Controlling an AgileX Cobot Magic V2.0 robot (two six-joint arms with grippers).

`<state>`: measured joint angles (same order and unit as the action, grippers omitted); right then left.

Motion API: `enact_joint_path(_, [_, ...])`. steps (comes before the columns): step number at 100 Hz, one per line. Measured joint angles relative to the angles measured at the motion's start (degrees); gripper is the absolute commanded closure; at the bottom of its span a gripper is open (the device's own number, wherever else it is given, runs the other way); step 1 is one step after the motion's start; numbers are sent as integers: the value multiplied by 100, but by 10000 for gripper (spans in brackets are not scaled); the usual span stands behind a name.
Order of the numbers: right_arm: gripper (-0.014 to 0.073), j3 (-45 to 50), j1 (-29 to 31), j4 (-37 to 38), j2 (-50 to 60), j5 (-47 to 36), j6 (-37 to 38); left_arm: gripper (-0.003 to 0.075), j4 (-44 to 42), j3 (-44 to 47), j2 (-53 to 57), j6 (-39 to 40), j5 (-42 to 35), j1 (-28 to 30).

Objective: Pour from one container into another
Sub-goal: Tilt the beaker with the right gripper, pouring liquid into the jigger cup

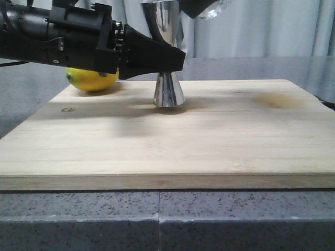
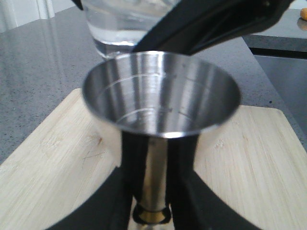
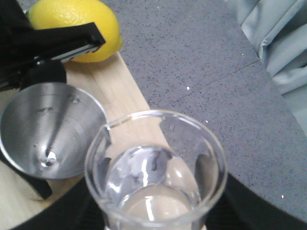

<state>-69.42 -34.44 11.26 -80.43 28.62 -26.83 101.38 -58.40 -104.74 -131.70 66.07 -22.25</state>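
- On my left I see a lemon at the far-left corner of the wooden cutting board, half hidden behind my left arm; the board lies on the grey speckled table.
- My left tool reaches across in front of the lemon and pinches the jigger at its narrow waist, its black fingers pressed to either side of the stem. That arm blocks the jigger's middle in the front view.
- The jigger stands upright on the board, long axis vertical, lower cone flat on the wood, wide mouth facing straight up. From the left wrist view I'm looking down into the empty-looking cup.
- Just to the right and above, my right tool holds the beaker at the top of the front view, pinched around its lower body.
- The beaker hangs close beside the jigger's rim, its pouring lip turned toward the jigger; its mouth opens mostly upward, clear liquid pooled at the bottom.
- Grey curtains hang behind.
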Motion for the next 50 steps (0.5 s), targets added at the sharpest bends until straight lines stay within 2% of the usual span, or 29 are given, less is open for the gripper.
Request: enact_joint_path(50, [347, 0, -23, 515, -10, 108, -340, 607, 0, 0, 0, 0, 0, 0])
